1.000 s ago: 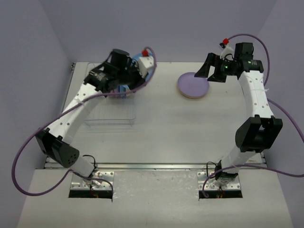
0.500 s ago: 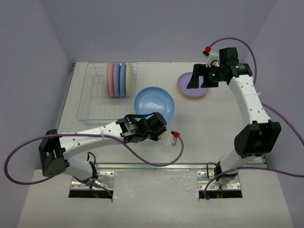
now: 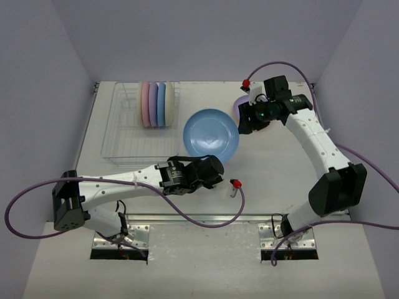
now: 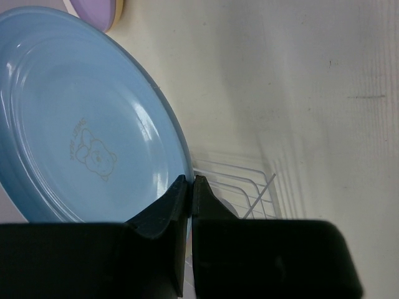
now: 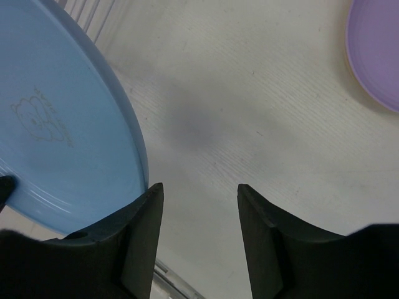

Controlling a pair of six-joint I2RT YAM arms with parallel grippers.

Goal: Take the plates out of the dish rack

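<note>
My left gripper (image 3: pixel 211 161) is shut on the near rim of a blue plate (image 3: pixel 211 132) and holds it lifted and tilted over the middle of the table; in the left wrist view the jaws (image 4: pixel 190 182) pinch that rim of the blue plate (image 4: pixel 81 124). My right gripper (image 3: pixel 243 120) is open and empty, right beside the plate's right edge. In the right wrist view the blue plate (image 5: pixel 56 124) lies just left of my open gripper (image 5: pixel 196 193). The wire dish rack (image 3: pixel 121 140) at the back left holds several upright plates (image 3: pixel 156 104).
A lavender plate on a cream one (image 3: pixel 239 104) lies at the back right, mostly hidden behind my right gripper; it also shows in the right wrist view (image 5: pixel 380 50) and the left wrist view (image 4: pixel 93 9). The left arm's purple cable loops near the table's front edge.
My left arm has left the rack and carried the blue plate toward the table's middle and right. My right gripper has moved left from the lavender plate to the blue plate's edge.
</note>
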